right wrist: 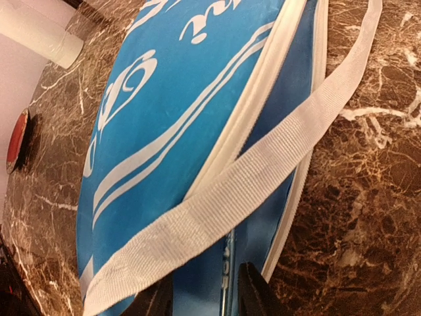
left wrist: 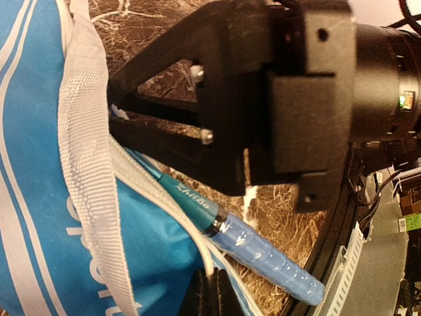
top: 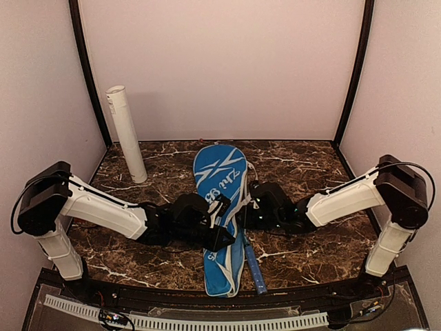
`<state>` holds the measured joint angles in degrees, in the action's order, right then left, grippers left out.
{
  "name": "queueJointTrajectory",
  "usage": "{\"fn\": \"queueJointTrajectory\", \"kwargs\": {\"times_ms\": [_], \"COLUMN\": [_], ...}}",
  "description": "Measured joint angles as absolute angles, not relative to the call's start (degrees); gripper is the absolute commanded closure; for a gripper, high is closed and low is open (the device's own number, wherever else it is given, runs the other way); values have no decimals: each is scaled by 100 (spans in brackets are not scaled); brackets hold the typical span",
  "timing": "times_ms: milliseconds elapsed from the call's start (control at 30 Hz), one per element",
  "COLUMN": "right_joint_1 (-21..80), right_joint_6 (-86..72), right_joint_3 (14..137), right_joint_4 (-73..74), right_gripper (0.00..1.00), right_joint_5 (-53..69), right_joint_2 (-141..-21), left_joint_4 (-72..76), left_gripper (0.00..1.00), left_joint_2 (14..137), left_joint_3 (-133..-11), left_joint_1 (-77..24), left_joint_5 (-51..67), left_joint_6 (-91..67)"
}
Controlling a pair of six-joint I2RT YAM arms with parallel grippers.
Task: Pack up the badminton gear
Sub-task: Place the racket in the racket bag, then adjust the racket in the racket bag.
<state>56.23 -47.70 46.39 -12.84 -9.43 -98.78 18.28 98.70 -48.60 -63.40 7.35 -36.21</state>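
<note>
The white tube (top: 125,131) leans at the back left of the counter (top: 310,248), well apart from the work. The step in hand looks like bagging the rackets. The left claw (left wrist: 210,293) appears closed on the white piped edge of the blue racket cover (top: 219,179), which lies mid-counter. A racket's blue handle (left wrist: 266,257) pokes out at the cover's near end. The right claw (right wrist: 204,299) is apart, straddling the racket's shaft without gripping it. Next, I judge, the handle needs sliding fully inside while the edge is held up, then zipping.
</note>
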Motion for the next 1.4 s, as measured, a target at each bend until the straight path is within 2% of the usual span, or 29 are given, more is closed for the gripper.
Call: {"fn": "queueJointTrajectory", "kwargs": {"times_ms": [100,367,667,867,1200,1400], "right_joint_1": [5623,5623,5706,6163,6648,6746], "right_joint_6": [-4713,-4578,-4606,-5159,-5911,-6029], "right_joint_3": [4484,3688,2740,1964,1584,1608], "right_joint_4": [-1284,-1059,-563,-591,-902,-1074], "right_gripper": [55,49,51,54,57,59], "right_joint_5": [-906,-539,414,825,1282,1540], "right_joint_2": [-9620,-8239,-7087,-6488,-6399,-6845], "left_joint_4": [1804,1745,1732,1726,1715,1708], "left_gripper": [100,100,100,100,100,100], "left_joint_2": [9870,9870,9870,9870,9870,9867], "left_joint_3": [-4860,-4860,-4860,-4860,-4860,-4860], "left_joint_1": [-6351,-6357,-6357,-6357,-6355,-6355], "left_joint_5": [578,287,193,185,185,185], "left_joint_6": [-3712,-3881,-3970,-3990,-4005,-4034]}}
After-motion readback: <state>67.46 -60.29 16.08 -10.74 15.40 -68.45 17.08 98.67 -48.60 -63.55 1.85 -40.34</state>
